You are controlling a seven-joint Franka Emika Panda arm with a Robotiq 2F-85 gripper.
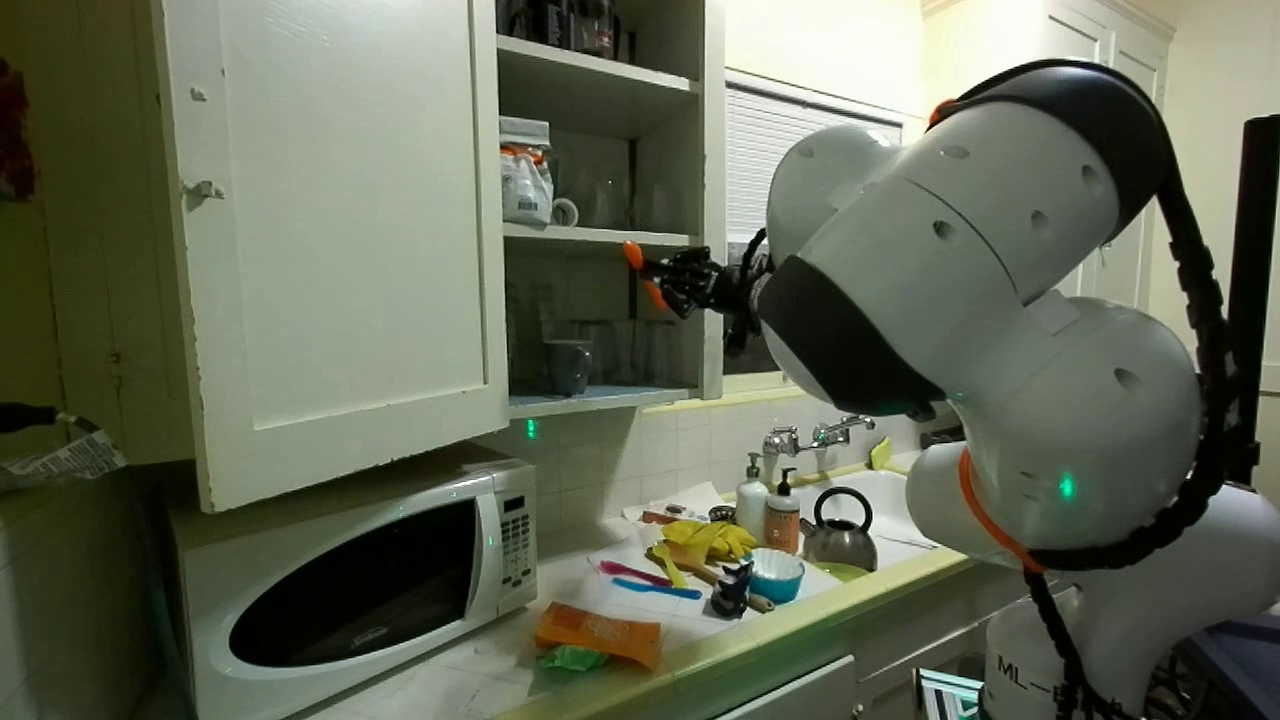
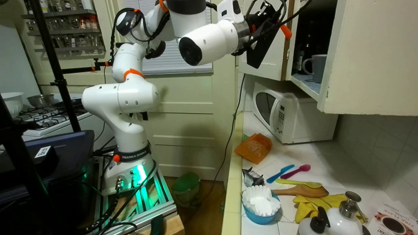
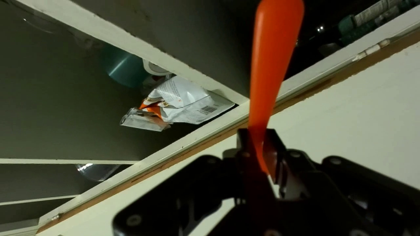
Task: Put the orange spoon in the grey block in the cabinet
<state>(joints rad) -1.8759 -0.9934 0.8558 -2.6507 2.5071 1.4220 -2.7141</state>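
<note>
In an exterior view the cabinet stood with its door swung open at left, and the claw hung to the right, by the opening. Inside, lower and further left, sat the grey mug; the orange spoon was clasped in the claw, apart from the mug.

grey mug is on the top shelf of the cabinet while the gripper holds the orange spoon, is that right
Not quite: the grey mug stands on the bottom shelf of the cabinet, not the top one, as seen in an exterior view. The rest is right: the gripper holds the orange spoon.
</note>
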